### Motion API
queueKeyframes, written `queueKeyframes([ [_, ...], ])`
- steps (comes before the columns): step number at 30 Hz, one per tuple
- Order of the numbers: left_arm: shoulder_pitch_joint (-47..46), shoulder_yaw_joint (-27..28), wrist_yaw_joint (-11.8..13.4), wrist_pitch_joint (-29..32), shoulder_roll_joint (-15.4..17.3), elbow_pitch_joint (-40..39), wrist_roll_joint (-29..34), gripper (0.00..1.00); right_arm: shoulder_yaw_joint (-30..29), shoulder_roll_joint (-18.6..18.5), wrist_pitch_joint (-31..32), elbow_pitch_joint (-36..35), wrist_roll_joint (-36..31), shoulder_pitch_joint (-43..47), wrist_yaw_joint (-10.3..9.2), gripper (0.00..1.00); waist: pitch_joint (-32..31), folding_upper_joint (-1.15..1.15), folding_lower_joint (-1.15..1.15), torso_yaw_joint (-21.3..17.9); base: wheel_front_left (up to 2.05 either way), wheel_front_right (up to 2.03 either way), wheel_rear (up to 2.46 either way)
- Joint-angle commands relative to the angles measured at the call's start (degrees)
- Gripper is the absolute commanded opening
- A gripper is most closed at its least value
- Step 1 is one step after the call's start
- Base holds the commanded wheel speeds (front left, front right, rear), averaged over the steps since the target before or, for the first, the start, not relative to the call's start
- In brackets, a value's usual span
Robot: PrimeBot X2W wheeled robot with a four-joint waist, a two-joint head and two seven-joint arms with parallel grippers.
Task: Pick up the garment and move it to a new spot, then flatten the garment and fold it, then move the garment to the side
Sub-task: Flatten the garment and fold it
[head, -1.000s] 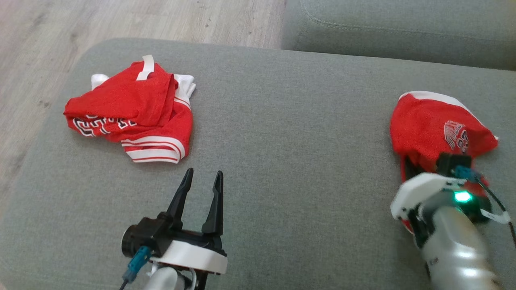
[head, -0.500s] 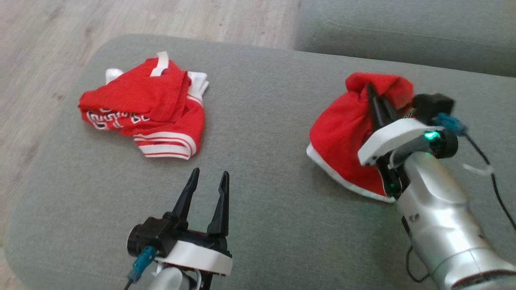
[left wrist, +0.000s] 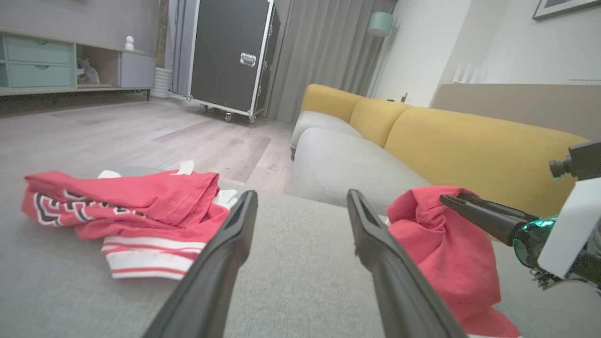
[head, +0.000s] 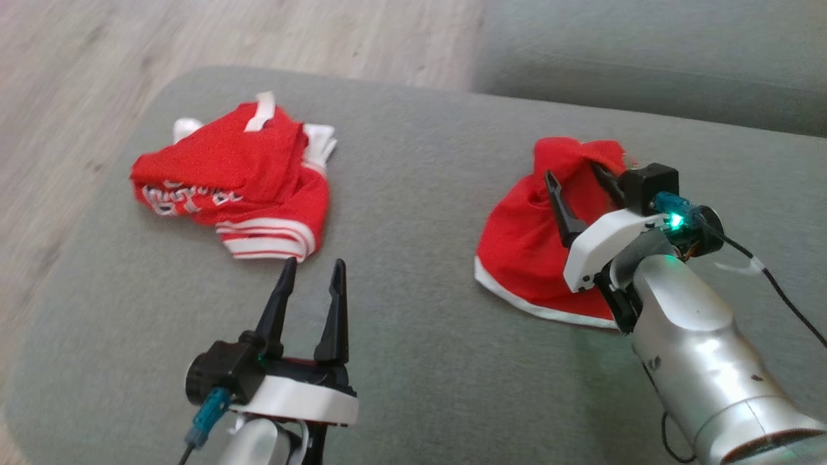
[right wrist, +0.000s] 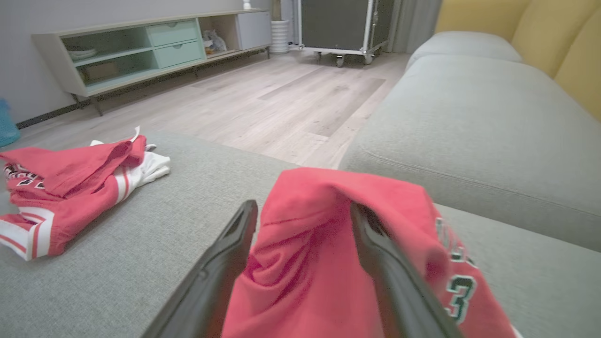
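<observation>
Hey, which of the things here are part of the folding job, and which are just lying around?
In the job: red garment, open right claw straddling its bunched top, grey cushion under it.
Lying about: striped red jersey, black wheeled case, teal sideboard, yellow sofa back.

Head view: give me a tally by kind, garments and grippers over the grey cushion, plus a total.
Red garments: 2 (left garment, right garment)
Grippers: 2 (left gripper, right gripper, both open)
Total: 4
</observation>
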Motion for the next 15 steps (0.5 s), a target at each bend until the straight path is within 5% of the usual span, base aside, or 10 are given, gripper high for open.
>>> queueKeyframes([
  [1,-0.74,2.60,0.15,-0.55,-0.19,-2.32,0.78,1.00,0.22,0.48,-0.99,-3.41,-0.98,0.85,-0.04,1.00,-2.35,0.00,0.00,-2.79,0.00,0.00,0.00],
  [6,-0.17,3.90,0.21,-0.55,-0.19,-2.47,1.44,1.00,-1.65,0.48,-1.24,-9.29,-2.92,5.01,-0.04,1.00,-4.45,0.00,0.00,-5.66,0.00,0.00,0.00],
  [15,1.15,4.75,0.74,-0.55,-0.19,-3.20,1.34,1.00,-9.61,0.48,-1.29,-33.65,-8.22,23.38,-0.04,1.00,-6.14,0.00,0.00,-11.90,0.00,0.00,0.00],
])
